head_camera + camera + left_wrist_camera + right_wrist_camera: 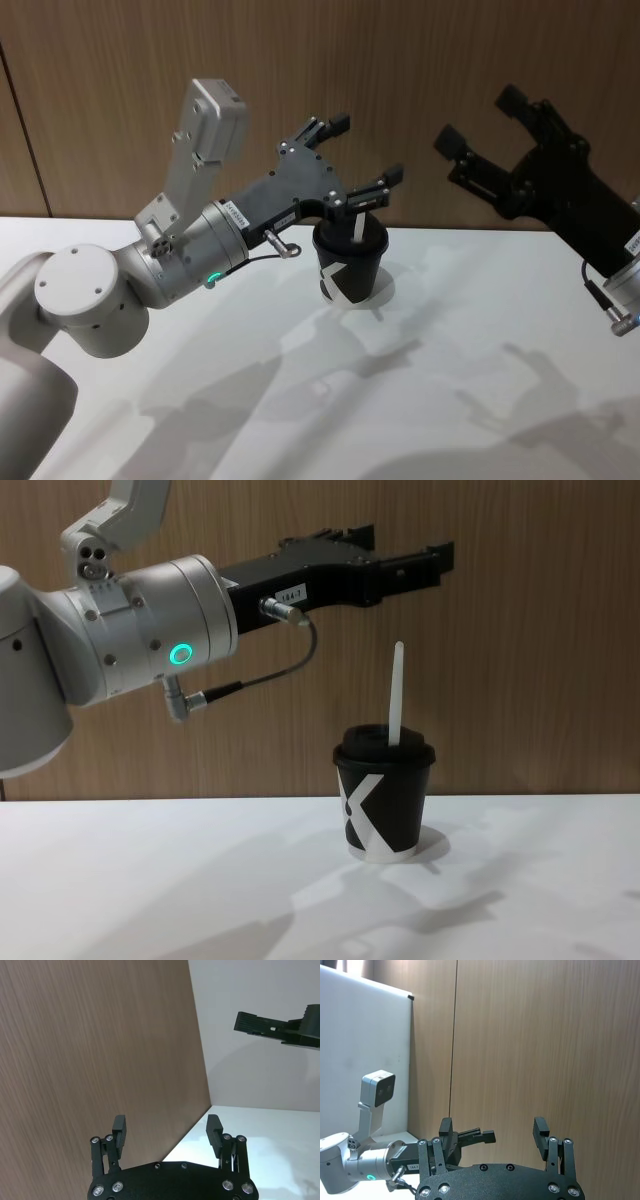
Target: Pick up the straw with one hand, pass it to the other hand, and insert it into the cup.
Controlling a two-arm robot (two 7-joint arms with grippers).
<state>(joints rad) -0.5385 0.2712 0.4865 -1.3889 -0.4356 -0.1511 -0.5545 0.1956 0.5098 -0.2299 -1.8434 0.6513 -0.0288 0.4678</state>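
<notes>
The white straw (396, 695) stands upright through the lid of the black paper cup (383, 800) at mid-table. The left gripper (400, 565) hovers above it, fingers spread wide and empty. The right gripper (485, 125) waits raised at right, also spread. Best retreat is straight up, clear of the straw.

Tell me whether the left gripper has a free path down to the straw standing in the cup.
Probably yes. The left gripper hangs open above the straw, apart from it, with bare space between. The straw stands in the cup, and the right gripper is raised off to the side.
</notes>
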